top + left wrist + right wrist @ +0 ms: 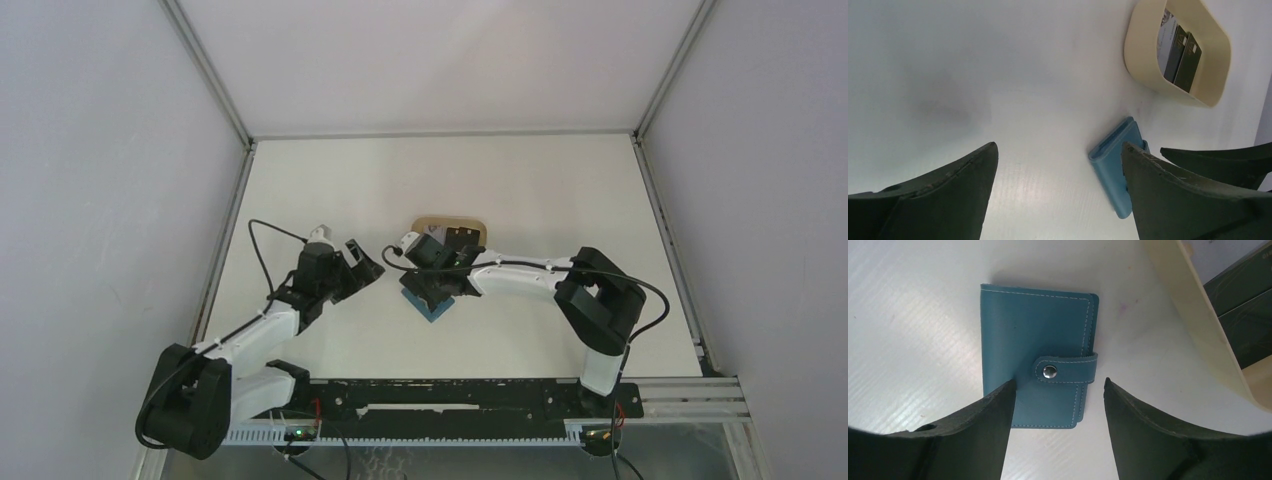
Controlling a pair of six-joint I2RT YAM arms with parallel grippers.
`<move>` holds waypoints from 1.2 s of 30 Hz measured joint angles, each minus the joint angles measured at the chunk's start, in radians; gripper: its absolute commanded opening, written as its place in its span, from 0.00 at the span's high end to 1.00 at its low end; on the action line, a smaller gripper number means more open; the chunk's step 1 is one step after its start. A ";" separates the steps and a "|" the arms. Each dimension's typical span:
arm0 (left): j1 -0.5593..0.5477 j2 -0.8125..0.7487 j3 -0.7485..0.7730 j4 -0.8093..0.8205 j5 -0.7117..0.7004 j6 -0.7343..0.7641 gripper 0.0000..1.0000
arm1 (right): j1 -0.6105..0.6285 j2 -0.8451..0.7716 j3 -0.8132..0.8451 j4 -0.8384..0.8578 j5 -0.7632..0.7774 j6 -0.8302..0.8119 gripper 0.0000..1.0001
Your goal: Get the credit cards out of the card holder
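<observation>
The teal-blue card holder [1038, 350] lies flat and closed on the table, its snap tab [1065, 370] fastened. It also shows in the left wrist view [1115, 165] and the top view [432, 308]. My right gripper [1058, 385] is open, just above the holder's near edge, holding nothing. My left gripper [1058, 155] is open and empty, to the left of the holder. Cards lie in the tan oval tray [1148, 75]: one white [1166, 40] and two dark ones [1187, 57].
The tan tray [450, 222] stands just behind the holder, partly hidden by the right arm in the top view; its wall [1193, 320] is close to the right gripper. White walls enclose the table on three sides.
</observation>
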 measured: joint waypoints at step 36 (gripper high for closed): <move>-0.134 0.314 0.093 0.224 0.064 -0.086 0.05 | -0.199 0.025 -0.136 0.396 -0.377 0.156 1.00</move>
